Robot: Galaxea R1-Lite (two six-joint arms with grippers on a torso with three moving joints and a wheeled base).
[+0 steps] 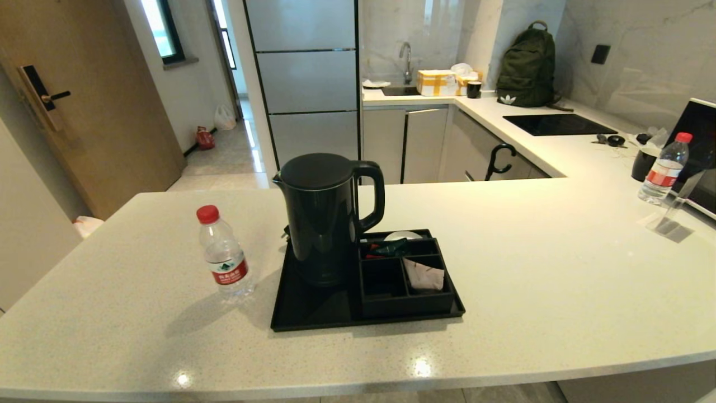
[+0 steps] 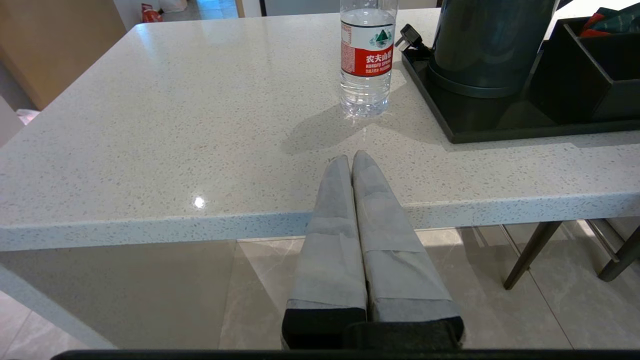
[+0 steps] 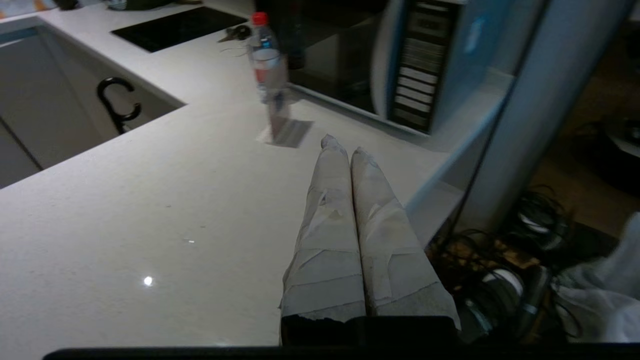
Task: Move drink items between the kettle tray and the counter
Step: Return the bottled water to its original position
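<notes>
- The water bottle (image 1: 224, 254) is standing upright on the counter (image 1: 559, 280), just left of the kettle tray (image 1: 313, 310) and apart from its rim, red cap up and label facing the near side.
- The beige sachet (image 1: 425, 275) is leaning in the near-right compartment of the black box (image 1: 404, 277) on the tray; red and green packets (image 1: 386, 248) are lying in the far compartment, and the kettle (image 1: 327, 215) is taking up the tray's left half.
- The left gripper (image 2: 351, 159) is hanging off the near edge of the counter, its fingers pressed together and holding nothing, pointing roughly at the bottle.
- The right gripper (image 3: 341, 145) is in motion far to the right near the counter's right edge, fingers likewise together and empty; a second bottle (image 3: 266, 62) is standing beyond it by a dark appliance.
- Neither arm is appearing in the head view, though the right one is already moving.
- Judging from the layout, the bottle looks like the left arm's job: opening the jaws wide before approaching, coming in level from the near side, and closing around the body at or below the label should be keeping it from tipping.
- Lifting clear of the tray's low rim before moving right would be avoiding a knock, and the free strip of tray near the kettle is the likely landing spot.
- The thin sachet will probably be needing a pinch from above on its upper edge.
</notes>
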